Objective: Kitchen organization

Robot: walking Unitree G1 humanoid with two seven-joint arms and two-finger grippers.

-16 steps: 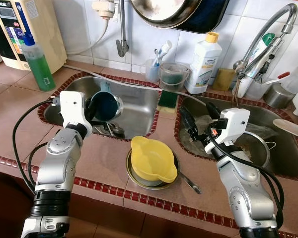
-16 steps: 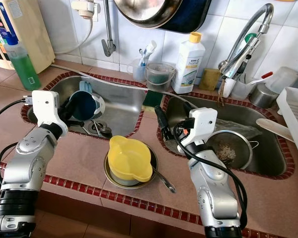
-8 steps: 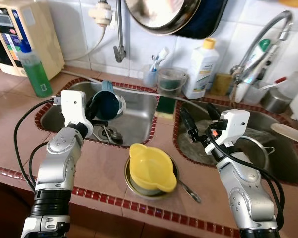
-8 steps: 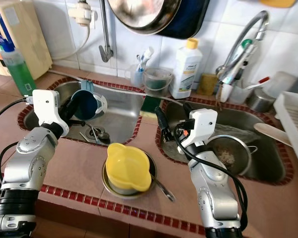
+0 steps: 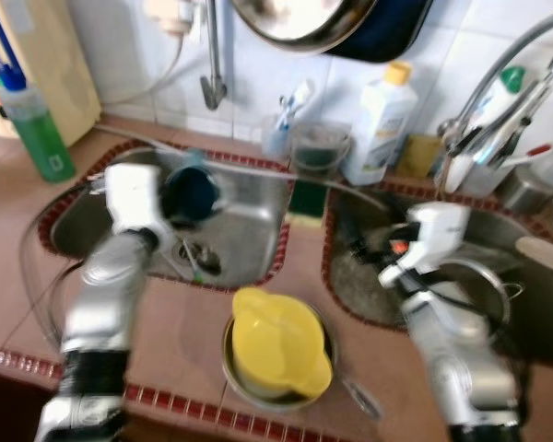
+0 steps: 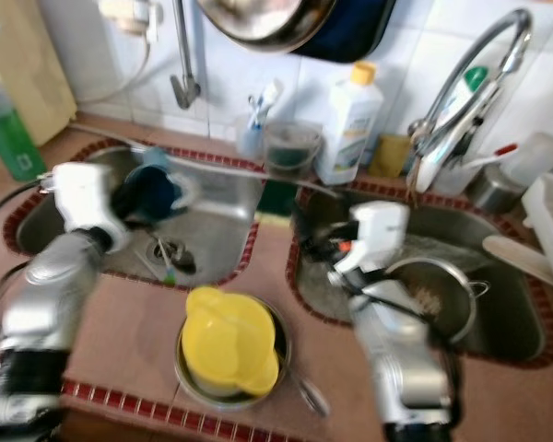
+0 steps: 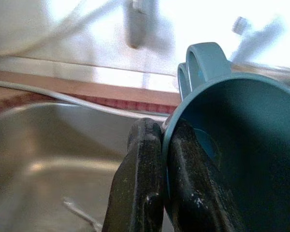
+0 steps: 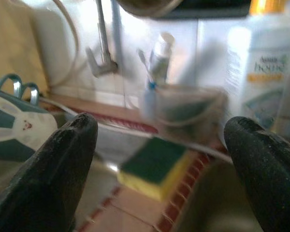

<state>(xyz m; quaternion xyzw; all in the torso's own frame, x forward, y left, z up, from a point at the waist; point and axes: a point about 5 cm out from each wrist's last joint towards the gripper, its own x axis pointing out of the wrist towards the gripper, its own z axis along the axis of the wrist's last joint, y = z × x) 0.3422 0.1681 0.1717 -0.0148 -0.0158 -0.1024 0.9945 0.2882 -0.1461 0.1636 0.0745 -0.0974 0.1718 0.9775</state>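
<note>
Left gripper [image 7: 157, 145] pinches the teal cup [image 5: 190, 191] rim over the left sink [image 5: 249, 207]; right gripper [image 8: 159, 145] gapes wide; next, somewhere to set it

Bare desk [image 5: 180, 322] lies at 9 o'clock of the yellow jug [image 5: 278, 343] on its steel plate, while the sponge [image 5: 306, 197], toothbrush cup [image 5: 278, 138] and detergent bottle [image 5: 378, 122] crowd the 12 o'clock ledge between the two sinks.
</note>
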